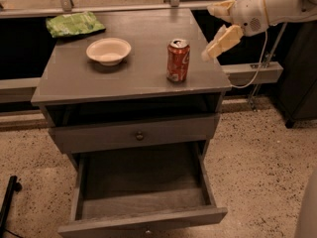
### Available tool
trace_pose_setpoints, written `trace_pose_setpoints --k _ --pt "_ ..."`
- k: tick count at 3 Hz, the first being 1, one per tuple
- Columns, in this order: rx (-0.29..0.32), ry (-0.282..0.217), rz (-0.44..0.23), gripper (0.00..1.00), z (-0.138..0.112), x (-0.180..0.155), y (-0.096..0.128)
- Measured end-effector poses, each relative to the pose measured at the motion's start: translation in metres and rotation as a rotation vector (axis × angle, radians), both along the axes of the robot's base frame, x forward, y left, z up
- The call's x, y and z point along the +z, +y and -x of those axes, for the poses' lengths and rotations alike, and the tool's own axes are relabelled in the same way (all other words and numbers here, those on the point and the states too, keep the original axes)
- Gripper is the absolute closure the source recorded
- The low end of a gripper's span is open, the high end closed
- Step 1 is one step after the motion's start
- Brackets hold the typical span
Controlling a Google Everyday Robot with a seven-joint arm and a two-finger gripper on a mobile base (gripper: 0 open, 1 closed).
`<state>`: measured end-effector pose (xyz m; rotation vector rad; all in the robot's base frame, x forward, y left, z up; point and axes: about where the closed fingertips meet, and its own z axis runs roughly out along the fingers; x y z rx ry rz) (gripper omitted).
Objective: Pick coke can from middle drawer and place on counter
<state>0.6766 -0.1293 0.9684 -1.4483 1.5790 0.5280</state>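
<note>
Standing upright on the grey wooden table (pixel 133 78), toward its front right corner, is the small red soda can (pixel 178 60) with white script and a silver top. It touches nothing but the table under it. The cream-coloured two-finger gripper (pixel 213 31) hangs in the air to the right of the can, over the table's right edge and apart from the can. Its jaws are spread wide with nothing between them.

Below, the wide, shallow grey wooden drawer (pixel 143 182) is pulled out, showing its bare floor. A shut grey drawer front with a small round knob (pixel 139 135) sits above it. A round cream bowl (pixel 109 50) rests left of the can, well apart, and a crinkled green bag (pixel 74 24) lies at the back left corner.
</note>
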Motion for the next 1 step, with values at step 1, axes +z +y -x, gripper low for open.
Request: trace_pose_setpoints --k 1 --pt "0.000 0.000 0.000 0.00 0.0000 0.0000 0.0000"
